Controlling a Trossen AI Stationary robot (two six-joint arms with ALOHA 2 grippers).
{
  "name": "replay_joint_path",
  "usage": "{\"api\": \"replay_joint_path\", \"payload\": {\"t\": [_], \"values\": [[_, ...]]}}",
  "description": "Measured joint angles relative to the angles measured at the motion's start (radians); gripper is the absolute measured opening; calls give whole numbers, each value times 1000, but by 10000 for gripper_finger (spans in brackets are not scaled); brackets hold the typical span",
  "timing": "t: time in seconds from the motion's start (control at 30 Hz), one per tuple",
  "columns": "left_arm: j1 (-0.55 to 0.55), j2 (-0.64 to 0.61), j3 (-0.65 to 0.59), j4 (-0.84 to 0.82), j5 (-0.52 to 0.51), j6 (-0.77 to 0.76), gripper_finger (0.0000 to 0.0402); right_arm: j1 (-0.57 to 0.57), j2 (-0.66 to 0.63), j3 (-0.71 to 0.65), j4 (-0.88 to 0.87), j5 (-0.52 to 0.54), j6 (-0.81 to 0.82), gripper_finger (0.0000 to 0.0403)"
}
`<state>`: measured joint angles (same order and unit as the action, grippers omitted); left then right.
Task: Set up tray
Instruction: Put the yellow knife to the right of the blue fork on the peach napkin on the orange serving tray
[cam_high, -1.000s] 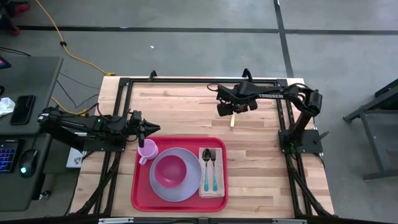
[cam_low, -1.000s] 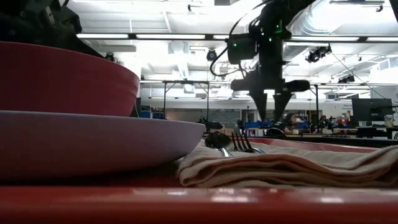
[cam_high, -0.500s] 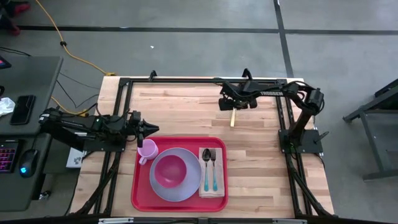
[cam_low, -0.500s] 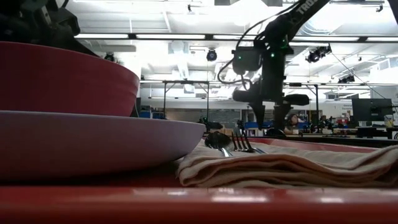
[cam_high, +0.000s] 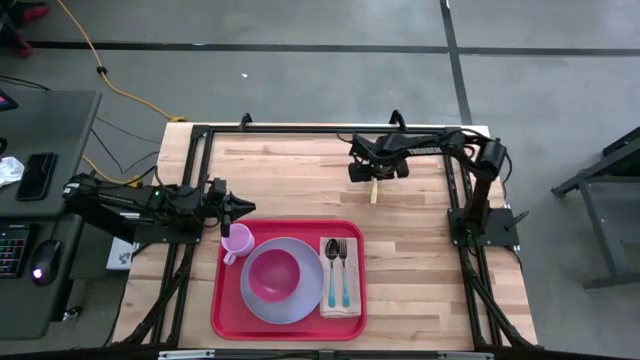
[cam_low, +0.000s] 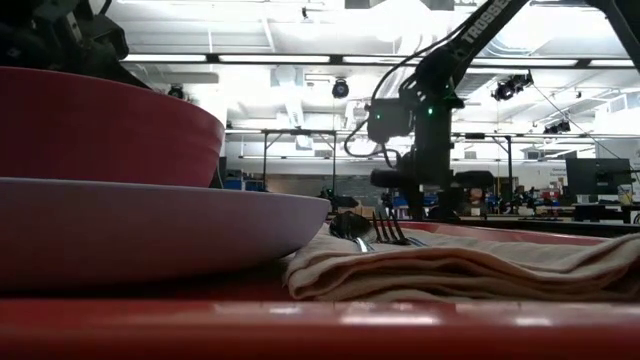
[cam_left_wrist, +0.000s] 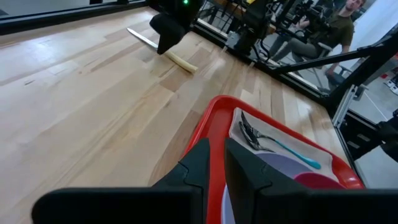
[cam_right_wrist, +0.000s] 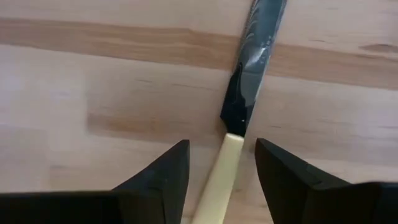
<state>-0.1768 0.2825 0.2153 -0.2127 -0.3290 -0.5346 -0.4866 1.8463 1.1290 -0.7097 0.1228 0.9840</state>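
Note:
The red tray lies at the table's near middle. It carries a grey plate with a pink bowl, a pink cup, and a napkin with a spoon and fork. A knife with a cream handle lies flat on the wood beyond the tray. My right gripper points down over it, open, one finger on each side of the handle, close to the wood. My left gripper hovers at the tray's far left corner by the cup, its fingers a narrow gap apart with nothing between them.
Bare wood stretches from the tray to the table's far edge, left of the knife. A black metal frame runs round the table. A desk with a phone and keyboard stands left of it. A person sits beyond the table.
My right gripper has come down toward the table over the knife, still pointing down. The knife and everything on the tray have stayed in place.

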Motion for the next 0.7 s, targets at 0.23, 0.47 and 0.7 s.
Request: {"api": "replay_joint_path", "payload": {"t": [0.23,0.47,0.7], "values": [[0,0,0,-13,0,0,79,5,67,6,-5,19,-1,160],[0,0,0,-35,-1,-12,79,26,95,6,-9,51,1,143],[0,0,0,-47,-5,-14,79,29,97,4,-14,62,-14,78]]}}
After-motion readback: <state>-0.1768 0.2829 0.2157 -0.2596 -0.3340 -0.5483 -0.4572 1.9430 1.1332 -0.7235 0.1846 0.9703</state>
